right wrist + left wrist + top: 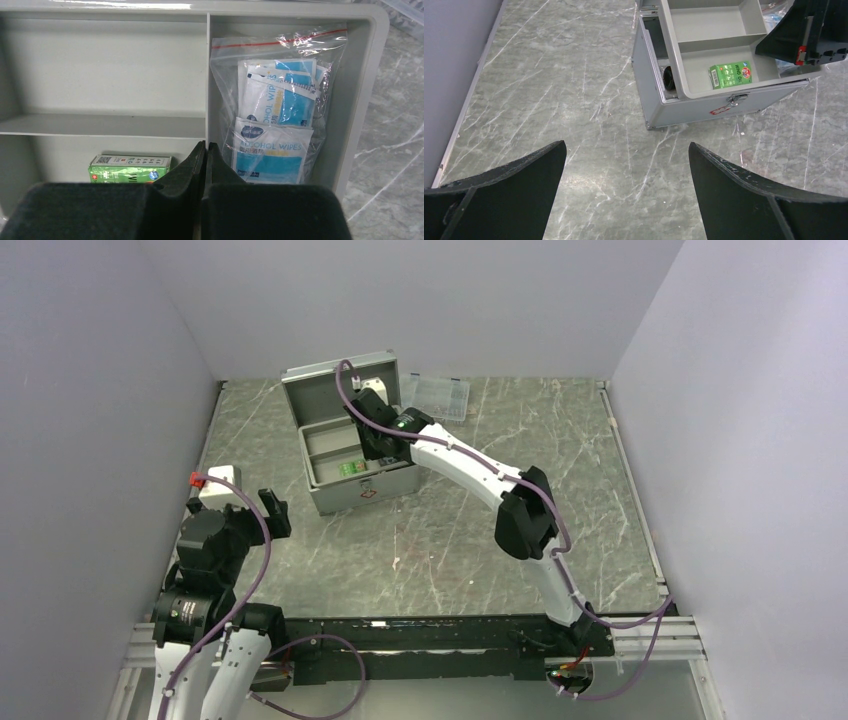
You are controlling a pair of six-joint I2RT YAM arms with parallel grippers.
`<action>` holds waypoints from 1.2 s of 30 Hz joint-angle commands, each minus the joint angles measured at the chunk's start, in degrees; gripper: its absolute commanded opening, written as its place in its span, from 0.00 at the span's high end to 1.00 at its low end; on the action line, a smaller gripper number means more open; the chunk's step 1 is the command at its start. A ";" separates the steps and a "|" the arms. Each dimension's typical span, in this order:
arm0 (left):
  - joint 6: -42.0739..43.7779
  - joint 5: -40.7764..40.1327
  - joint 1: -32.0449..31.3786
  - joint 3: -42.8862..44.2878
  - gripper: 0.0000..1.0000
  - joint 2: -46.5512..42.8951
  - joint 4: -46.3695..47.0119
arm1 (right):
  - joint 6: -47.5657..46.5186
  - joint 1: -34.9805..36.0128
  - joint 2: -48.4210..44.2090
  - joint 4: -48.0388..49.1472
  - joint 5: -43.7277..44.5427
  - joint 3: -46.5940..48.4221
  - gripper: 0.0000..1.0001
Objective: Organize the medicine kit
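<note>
Top external view: the medicine kit (pixel 365 492), a grey metal box with bright ribbed edging, is standing open at the far left-centre of the marble-patterned bench (pixel 450 550). Its hinged lid (pixel 315 395) is leaning back upright. A flat clear plastic compartment case (pixel 437 395) is lying just beside the kit on its right.

A shallow grey plastic tray (pixel 325 462) is sitting in the kit's mouth, offset toward the right wall. Its long side compartment is holding a zip-seal bag (pixel 275 115) of blue-and-white alcohol wipe sachets. A green carton (pixel 730 75) printed "WIND OIL" is lying flat in a neighbouring compartment. Under the tray's left edge a dark object (pixel 669 79) is showing, too shadowed to identify. A small red mark (pixel 719 109) and a silver latch (pixel 737 98) are showing on the front wall.

The right end effector (pixel 205 146) is reaching into the tray, its fingers closing to a sliver on the tray's centre divider. The left end effector (pixel 626 146) is hovering spread wide over bare bench, gripping nothing, well apart from the kit.
</note>
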 commanded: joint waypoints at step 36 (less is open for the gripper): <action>-0.37 0.65 -0.01 0.40 0.01 1.11 0.82 | 3.06 -1.23 5.17 4.41 0.04 1.08 1.00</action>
